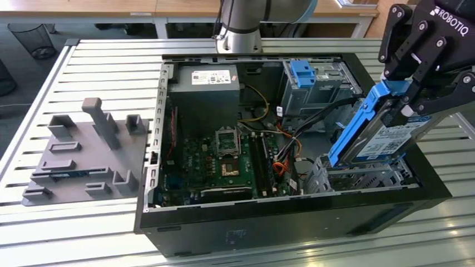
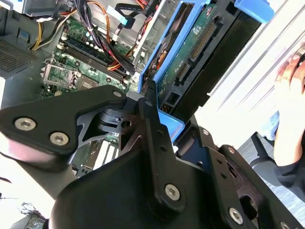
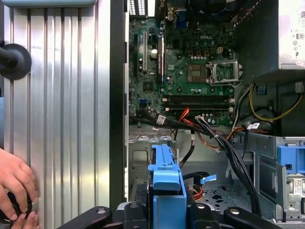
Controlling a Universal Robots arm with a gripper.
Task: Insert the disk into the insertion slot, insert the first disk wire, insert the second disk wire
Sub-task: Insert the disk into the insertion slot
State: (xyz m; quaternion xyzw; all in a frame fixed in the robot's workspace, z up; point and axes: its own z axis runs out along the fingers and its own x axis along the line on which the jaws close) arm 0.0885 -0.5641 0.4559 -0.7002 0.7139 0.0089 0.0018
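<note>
Two black fingers clamp the tilted disk between them, just over the insertion slot.

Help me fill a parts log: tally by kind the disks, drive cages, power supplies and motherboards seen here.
Disk: 1
Drive cages: 2, the insertion slot and the taller cage
Power supply: 1
Motherboard: 1
Total: 5

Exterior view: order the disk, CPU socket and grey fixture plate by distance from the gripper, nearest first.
1. disk: held in the gripper, at the exterior view's right.
2. CPU socket: inside the case, near its middle.
3. grey fixture plate: outside the case, at the exterior view's left.
</note>
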